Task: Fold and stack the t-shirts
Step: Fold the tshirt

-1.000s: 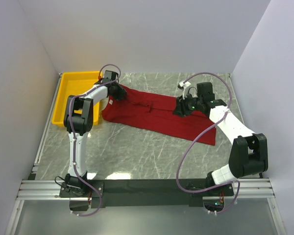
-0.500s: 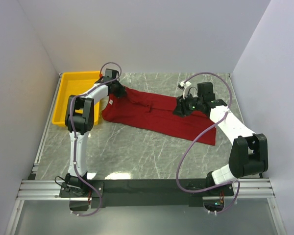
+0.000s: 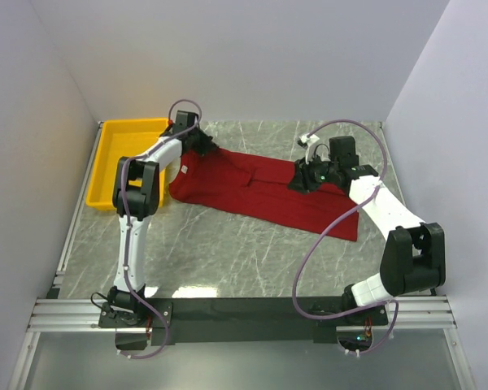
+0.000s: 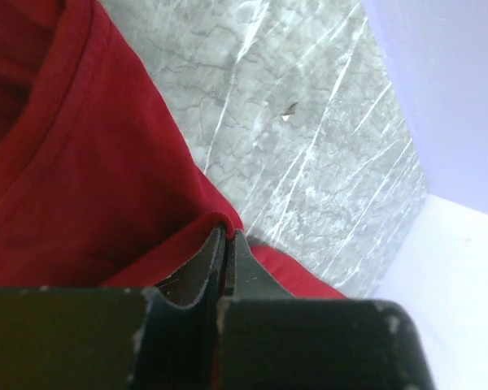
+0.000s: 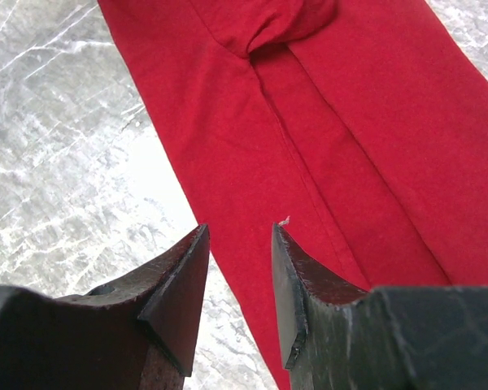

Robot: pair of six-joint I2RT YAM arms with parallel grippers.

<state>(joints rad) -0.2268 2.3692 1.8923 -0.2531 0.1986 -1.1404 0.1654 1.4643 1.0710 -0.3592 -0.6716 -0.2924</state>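
The dark red t-shirt (image 3: 252, 193) lies spread in a long band across the far half of the marble table, with a small white label (image 3: 181, 169) at its left end. My left gripper (image 3: 206, 148) is at the shirt's far left edge. In the left wrist view it (image 4: 225, 233) is shut on a pinched fold of the cloth (image 4: 81, 162), near the neckline. My right gripper (image 3: 296, 184) hovers over the shirt's right part. In the right wrist view it (image 5: 240, 231) is open and empty above the shirt's (image 5: 350, 122) edge.
A yellow plastic tray (image 3: 114, 166) stands at the far left, beside the shirt's left end. White walls close in the table on the left, back and right. Bare marble (image 3: 228, 256) lies between the shirt and the arm bases.
My left gripper has moved a little to the right and farther back, taking the shirt's far left edge with it. The right arm has hardly moved.
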